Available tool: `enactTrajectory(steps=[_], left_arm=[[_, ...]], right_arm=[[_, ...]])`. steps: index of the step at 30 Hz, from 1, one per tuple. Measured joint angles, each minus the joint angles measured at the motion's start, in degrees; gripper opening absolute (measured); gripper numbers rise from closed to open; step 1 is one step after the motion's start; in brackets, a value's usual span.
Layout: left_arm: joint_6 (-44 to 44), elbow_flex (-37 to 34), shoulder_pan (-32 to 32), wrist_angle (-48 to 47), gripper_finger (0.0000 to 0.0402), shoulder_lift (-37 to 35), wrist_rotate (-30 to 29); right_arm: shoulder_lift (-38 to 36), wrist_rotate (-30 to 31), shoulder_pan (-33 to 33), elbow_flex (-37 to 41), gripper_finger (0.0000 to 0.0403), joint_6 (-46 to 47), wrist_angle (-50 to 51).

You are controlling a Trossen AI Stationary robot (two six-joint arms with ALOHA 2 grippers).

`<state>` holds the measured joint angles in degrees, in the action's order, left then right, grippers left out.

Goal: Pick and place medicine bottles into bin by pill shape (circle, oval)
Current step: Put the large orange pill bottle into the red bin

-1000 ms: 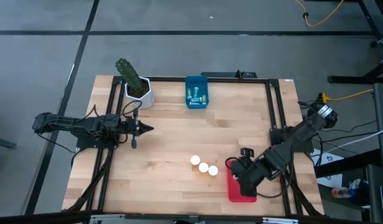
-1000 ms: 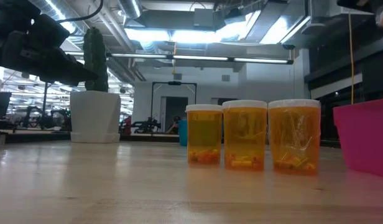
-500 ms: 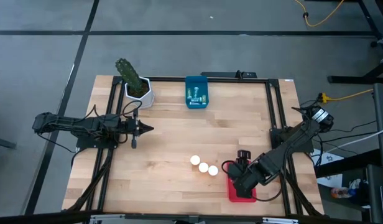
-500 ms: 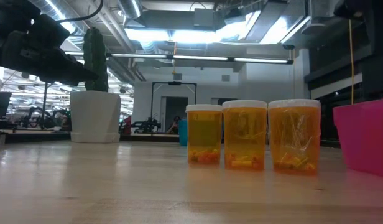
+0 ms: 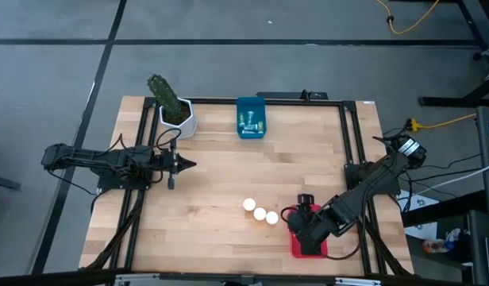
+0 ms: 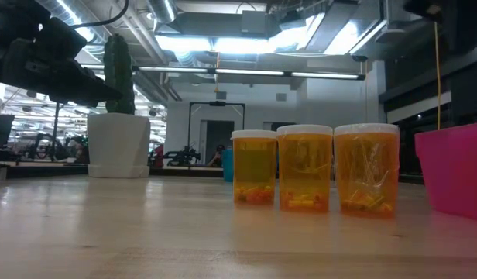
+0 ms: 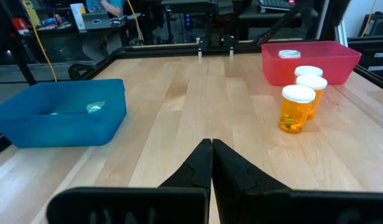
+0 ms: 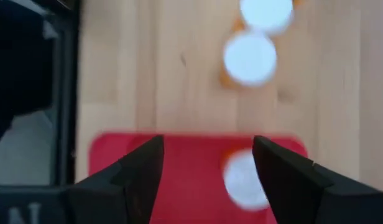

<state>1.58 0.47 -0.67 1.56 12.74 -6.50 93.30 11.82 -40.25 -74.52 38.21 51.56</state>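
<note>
Jaws of right gripper [image 8: 207, 171] stand apart above red bin [image 8: 179, 162].

Pale wooden table top [image 5: 229, 171], framed by black metal rails [image 5: 141, 143]. White faceted pot [image 5: 179, 119] holding a green cactus [image 5: 163, 94], at the far left corner. Yellow cable [image 5: 411, 24] on the grey floor beyond the table.

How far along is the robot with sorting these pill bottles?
The blue bin already holds small pale bottles, and one orange bottle lies in the red bin. The right gripper hangs open above that bin, holding nothing; the left gripper waits shut. Three orange bottles are left on the table.
</note>
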Motion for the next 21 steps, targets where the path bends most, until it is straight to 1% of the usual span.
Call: enactTrajectory(steps=[7,8,11,13,19,21], left_arm=[[0.02,0.0,0.02,0.0,0.0,0.0,0.0],[0.02,0.0,0.02,0.0,0.0,-0.01,0.0],[0.02,0.0,0.0,0.01,0.0,0.0,0.0],[0.0,0.0,0.01,0.02,0.0,-0.01,0.0],[0.0,0.0,0.0,0.02,0.0,0.01,0.0],[0.0,0.0,0.01,0.01,0.0,-0.01,0.0]], right_arm=[[0.0,4.47,0.0,0.0,0.0247,-9.27,-11.68],[0.0,5.75,0.0,0.0,0.0247,-10.55,-12.63],[0.0,12.29,-0.04,0.0,0.0247,-12.96,-14.32],[0.0,14.55,0.0,0.0,0.0247,-13.19,-14.59],[0.0,14.67,-0.03,0.0,0.0247,-13.38,-15.5],[0.0,14.11,-0.04,0.0,0.0247,-11.62,-16.78]])
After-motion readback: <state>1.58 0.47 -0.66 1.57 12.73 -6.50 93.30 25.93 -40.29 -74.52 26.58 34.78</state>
